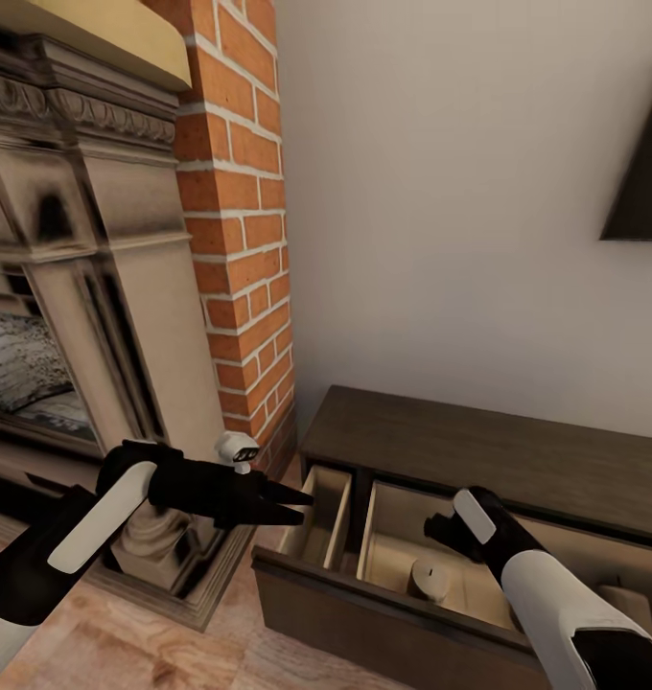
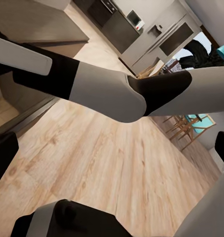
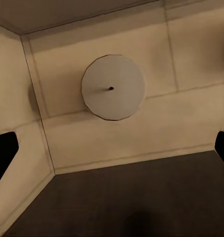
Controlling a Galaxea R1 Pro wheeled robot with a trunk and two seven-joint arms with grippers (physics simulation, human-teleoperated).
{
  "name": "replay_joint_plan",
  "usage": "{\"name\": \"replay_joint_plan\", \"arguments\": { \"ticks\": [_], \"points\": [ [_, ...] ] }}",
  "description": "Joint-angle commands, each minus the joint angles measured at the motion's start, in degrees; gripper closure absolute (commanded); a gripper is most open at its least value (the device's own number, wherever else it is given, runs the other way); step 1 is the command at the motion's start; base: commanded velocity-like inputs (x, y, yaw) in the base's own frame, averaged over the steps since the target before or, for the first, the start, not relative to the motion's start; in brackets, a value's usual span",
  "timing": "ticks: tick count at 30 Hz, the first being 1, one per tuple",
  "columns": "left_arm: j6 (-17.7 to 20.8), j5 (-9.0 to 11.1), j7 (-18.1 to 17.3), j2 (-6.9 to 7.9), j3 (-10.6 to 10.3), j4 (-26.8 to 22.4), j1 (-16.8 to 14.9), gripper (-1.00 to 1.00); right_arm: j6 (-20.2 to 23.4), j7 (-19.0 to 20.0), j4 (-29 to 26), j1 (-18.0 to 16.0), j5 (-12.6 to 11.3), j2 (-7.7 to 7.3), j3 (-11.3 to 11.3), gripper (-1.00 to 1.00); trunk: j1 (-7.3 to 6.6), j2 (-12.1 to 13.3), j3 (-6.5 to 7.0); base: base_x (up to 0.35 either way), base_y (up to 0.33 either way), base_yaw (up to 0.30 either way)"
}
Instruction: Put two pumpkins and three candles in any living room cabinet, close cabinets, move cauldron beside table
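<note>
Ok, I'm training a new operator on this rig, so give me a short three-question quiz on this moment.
1. True or false: a candle stands upright in the open drawer of the cabinet.
2. Multiple choice: the right gripper is (A) shut on the candle, (B) open above the candle, (C) pushing the drawer shut.
3. Fill in: the left gripper is held in front of the ____, not over the drawer.

Key: 1 true. 2 B; in the right wrist view the fingertips sit wide apart with the candle's round top between them, untouched. 3 fireplace.
</note>
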Motion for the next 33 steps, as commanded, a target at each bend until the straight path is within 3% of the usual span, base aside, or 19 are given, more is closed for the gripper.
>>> {"name": "replay_joint_plan", "arguments": {
  "ticks": [1, 21, 33],
  "points": [
    [0.18, 0.05, -0.11, 0.02, -0.07, 0.01, -0.06, -1.0, 0.65, -0.48, -0.18, -0.02, -0.54, -0.03, 0.03, -1.0, -0.24, 0.39, 0.13, 0.0, 0.0, 0.0],
    [0.18, -0.13, 0.34, -0.03, -0.09, 0.04, -0.06, -1.0, 3.06, -0.27, -2.63, -0.04, -0.62, -0.18, 0.07, -1.0, -4.63, 8.41, 3.72, 0.0, 0.0, 0.0],
    [0.18, -0.22, 3.5, 0.02, -0.13, 0.05, -0.14, -1.0, 3.0, -0.16, -2.59, -0.04, -0.63, -0.17, 0.07, -1.0, -7.26, 13.22, 5.87, 0.0, 0.0, 0.0]
  ]
}}
